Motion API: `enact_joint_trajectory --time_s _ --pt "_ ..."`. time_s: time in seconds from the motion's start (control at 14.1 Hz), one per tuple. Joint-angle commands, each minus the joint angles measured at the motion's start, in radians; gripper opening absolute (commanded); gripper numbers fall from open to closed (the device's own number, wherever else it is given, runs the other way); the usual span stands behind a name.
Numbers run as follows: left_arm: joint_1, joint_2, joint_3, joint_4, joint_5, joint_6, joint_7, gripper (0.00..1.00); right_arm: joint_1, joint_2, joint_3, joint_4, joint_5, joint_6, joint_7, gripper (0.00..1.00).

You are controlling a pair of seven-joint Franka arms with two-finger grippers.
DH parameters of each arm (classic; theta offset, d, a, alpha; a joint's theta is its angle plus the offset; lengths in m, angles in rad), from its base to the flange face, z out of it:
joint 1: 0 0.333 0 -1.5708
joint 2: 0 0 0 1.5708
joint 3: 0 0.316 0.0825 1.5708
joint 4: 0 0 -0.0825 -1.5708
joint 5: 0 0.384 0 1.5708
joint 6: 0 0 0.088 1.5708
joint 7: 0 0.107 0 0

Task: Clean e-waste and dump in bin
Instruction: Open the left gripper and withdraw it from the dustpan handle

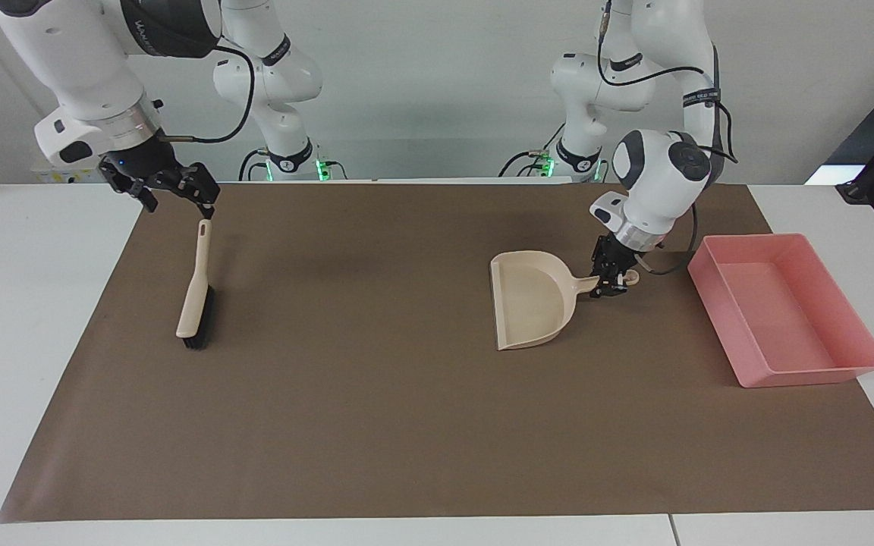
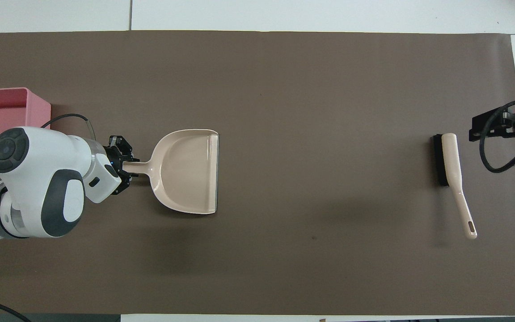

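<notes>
While dustpan [image 1: 532, 299] lies flat — left end effector [image 1: 610, 282] pinches its handle | right end effector [image 1: 171, 187] spread above brush [image 1: 196, 292]

A plain brown mat [image 1: 376, 425] covers the white worktop [image 1: 20, 318]. On the mat lie a beige dustpan [image 1: 532, 303], a beige brush [image 1: 196, 292] with black bristles, and a pink bin [image 1: 782, 307]. Both arms are white and dark grey, with black grippers.

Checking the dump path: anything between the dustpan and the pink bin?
Nothing visible. The dustpan lies on the mat, handle toward the bin, with the left gripper at that handle; only bare mat separates them. The brush lies at the right arm's end, under the right gripper. No e-waste shows.
</notes>
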State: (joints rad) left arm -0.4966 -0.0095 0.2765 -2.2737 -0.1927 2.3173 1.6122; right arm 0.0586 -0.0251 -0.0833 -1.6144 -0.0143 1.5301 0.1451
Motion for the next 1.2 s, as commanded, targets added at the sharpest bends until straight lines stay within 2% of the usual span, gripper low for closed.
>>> enact_joint_trajectory --time_s 0.0,0.14,0.57,0.64,0.71,0.78,0.85,1.06,1.13 --pt "0.015 -0.050 0.012 -0.009 0.018 -0.013 -0.012 0.46 0.003 -0.032 -0.004 -0.042 -0.010 0.022 -0.021 0.99" --pt "0.024 -0.058 0.016 0.005 0.018 -0.027 -0.012 0.47 0.003 -0.032 -0.004 -0.042 -0.010 0.021 -0.021 0.99" --pt "0.191 -0.127 0.017 0.028 0.018 -0.059 -0.012 0.58 0.003 -0.032 -0.004 -0.042 -0.010 0.022 -0.019 0.99" --pt "0.211 -0.135 0.017 0.028 0.019 -0.064 -0.014 0.62 0.003 -0.032 -0.004 -0.042 -0.010 0.024 -0.024 0.99" --pt "0.234 -0.139 0.017 0.028 0.018 -0.076 -0.024 0.71 0.004 -0.030 -0.004 -0.041 -0.019 0.034 -0.035 0.99" --pt "0.252 -0.141 0.017 0.028 0.018 -0.085 -0.059 0.74 0.007 -0.030 -0.003 -0.041 -0.050 0.036 -0.047 0.99" --pt "0.265 -0.141 0.015 0.028 0.018 -0.099 -0.111 0.83 0.021 -0.027 0.000 -0.035 -0.059 0.035 -0.048 0.99" --pt "0.268 -0.145 0.015 0.026 0.018 -0.099 -0.366 0.92 0.035 -0.026 0.002 -0.033 -0.052 0.039 -0.044 0.99" --pt "0.268 -0.147 0.013 0.026 0.018 -0.101 -0.453 0.92 0.030 -0.026 0.001 -0.032 -0.044 0.041 -0.041 0.99"
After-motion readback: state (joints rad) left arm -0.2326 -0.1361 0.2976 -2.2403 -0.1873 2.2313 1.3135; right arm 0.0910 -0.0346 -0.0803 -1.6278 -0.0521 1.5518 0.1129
